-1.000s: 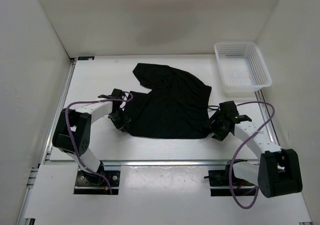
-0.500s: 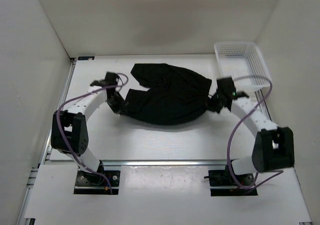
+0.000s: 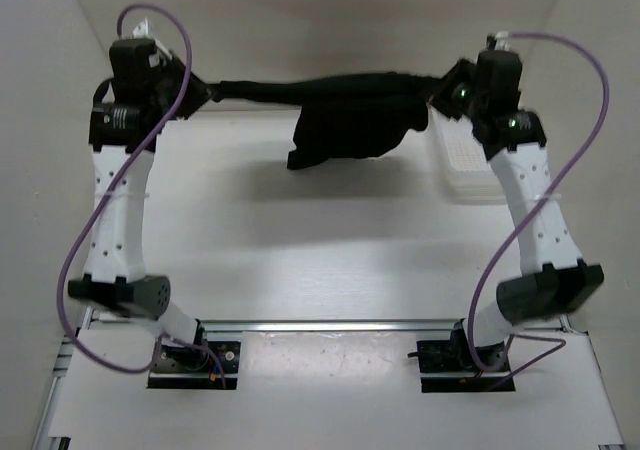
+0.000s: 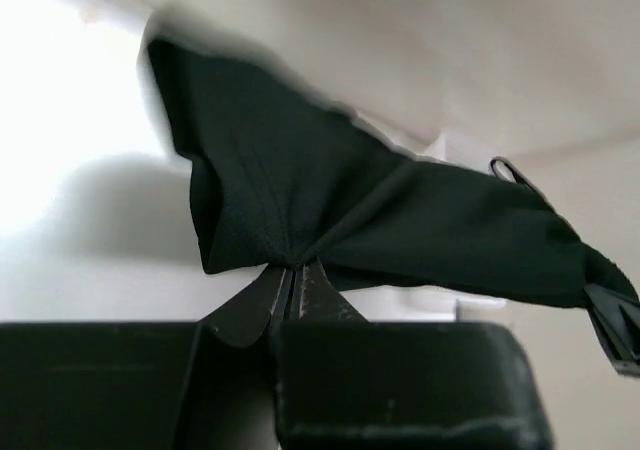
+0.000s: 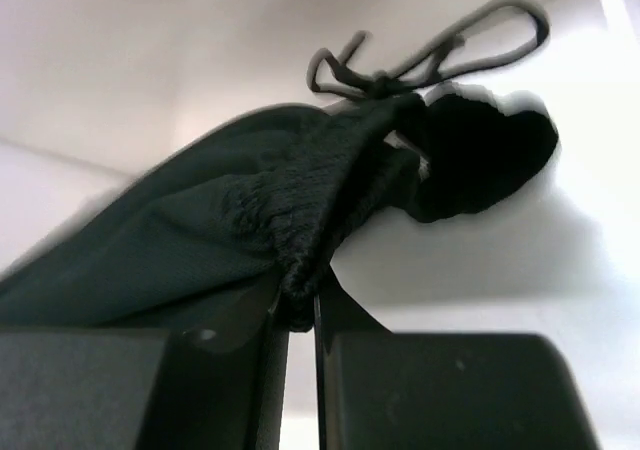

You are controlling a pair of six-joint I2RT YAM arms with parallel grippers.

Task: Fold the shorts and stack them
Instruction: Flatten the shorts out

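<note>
Shorts (image 3: 345, 120) hang stretched in the air above the table (image 3: 320, 250).
The left gripper (image 4: 292, 282) is clamped on one fabric edge, the right gripper (image 5: 298, 300) on the gathered drawstring waist. The middle sags, and what looks like the white basket (image 3: 458, 160) sits by the right arm.

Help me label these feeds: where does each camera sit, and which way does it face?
Top external: above and behind the bases, looking down at the table; both arms show, shorts stretched between them.
Left wrist: behind the left gripper, facing along its fingers.
Right wrist: behind the right gripper, likewise.
All three views share the shorts.
</note>
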